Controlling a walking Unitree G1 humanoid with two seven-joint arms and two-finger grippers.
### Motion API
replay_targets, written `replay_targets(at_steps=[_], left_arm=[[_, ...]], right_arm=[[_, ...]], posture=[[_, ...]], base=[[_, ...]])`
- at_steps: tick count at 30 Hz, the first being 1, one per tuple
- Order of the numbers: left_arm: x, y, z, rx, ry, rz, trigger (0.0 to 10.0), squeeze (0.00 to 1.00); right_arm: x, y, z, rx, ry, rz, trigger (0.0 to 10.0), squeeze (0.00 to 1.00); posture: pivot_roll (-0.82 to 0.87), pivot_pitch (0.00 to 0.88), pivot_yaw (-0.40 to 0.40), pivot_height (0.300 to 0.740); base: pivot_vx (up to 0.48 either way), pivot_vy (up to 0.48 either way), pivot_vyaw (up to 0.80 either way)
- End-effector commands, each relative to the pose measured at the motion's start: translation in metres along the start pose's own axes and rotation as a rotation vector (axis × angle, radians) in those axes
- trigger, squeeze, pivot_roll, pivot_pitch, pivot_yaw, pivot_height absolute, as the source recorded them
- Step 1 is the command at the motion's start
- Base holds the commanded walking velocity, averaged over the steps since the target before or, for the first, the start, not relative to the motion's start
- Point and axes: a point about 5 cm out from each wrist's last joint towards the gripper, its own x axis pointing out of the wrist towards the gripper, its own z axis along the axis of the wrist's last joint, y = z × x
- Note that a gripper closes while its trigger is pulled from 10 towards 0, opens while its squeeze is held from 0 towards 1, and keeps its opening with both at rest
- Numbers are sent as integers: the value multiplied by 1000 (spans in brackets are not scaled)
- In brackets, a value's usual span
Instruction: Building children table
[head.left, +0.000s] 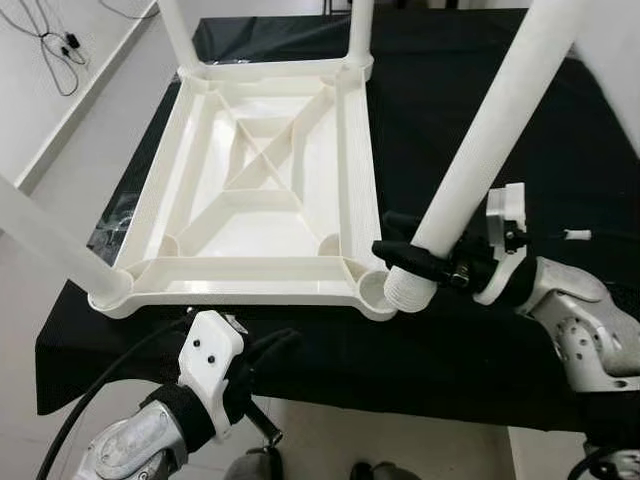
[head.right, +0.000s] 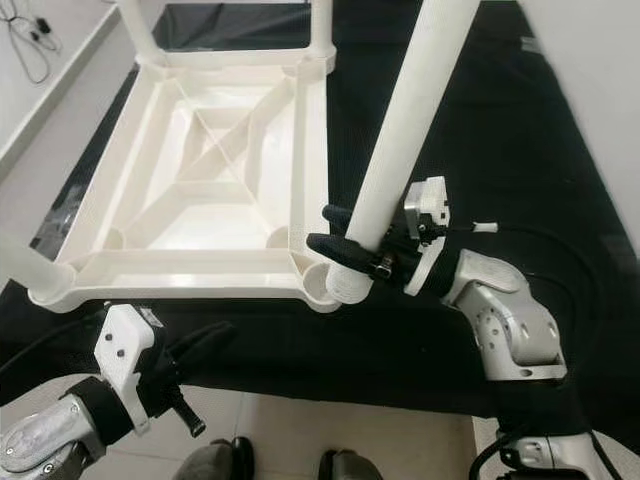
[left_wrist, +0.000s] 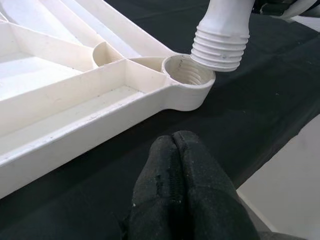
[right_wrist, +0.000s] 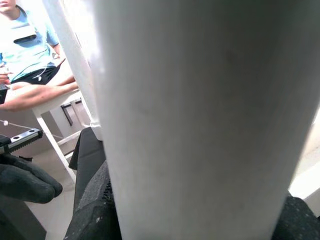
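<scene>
Gripping the white table leg (head.left: 480, 150) just above its threaded end (left_wrist: 221, 42), the right gripper (head.left: 425, 262) holds it tilted, just right of the empty near-right socket (left_wrist: 186, 79) of the upturned tabletop (head.left: 265, 165). It should stand the leg upright and centre the threads before twisting. The left gripper (left_wrist: 177, 187) hovers pinched together and empty near the table's near edge; no readable writing

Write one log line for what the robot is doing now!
right tool: holds white plastic table leg | threaded end over corner socket, not in | left tool: shut, idle
</scene>
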Motion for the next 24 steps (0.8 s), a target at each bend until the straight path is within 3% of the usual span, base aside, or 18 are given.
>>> replay_targets(at_steps=[1,8,11,14,20,24], left_arm=[[-2,-2,-3,-16,23,-12,10000,0],[-6,-4,-3,-7,41,-31,10000,0],[-8,-7,-3,8,62,-66,10000,0],[-9,-7,-3,7,62,-68,10000,0],[-9,-8,-3,5,61,-69,10000,0],[-9,-8,-3,7,59,-69,10000,0]], right_arm=[[6,9,-3,-1,9,42,10000,0],[12,19,-11,-45,43,80,10000,0],[29,21,-6,-111,2,46,10000,0],[32,21,-4,-120,-11,42,10000,0],[35,17,0,-128,-34,22,10000,0],[28,6,-9,-124,16,3,10000,0]], posture=[[94,243,3,740],[93,247,7,740],[97,252,16,740],[100,254,17,740],[102,256,16,740],[105,262,12,740]], base=[[0,0,0],[0,0,0],[0,0,0],[0,0,0],[0,0,0],[0,0,0]])
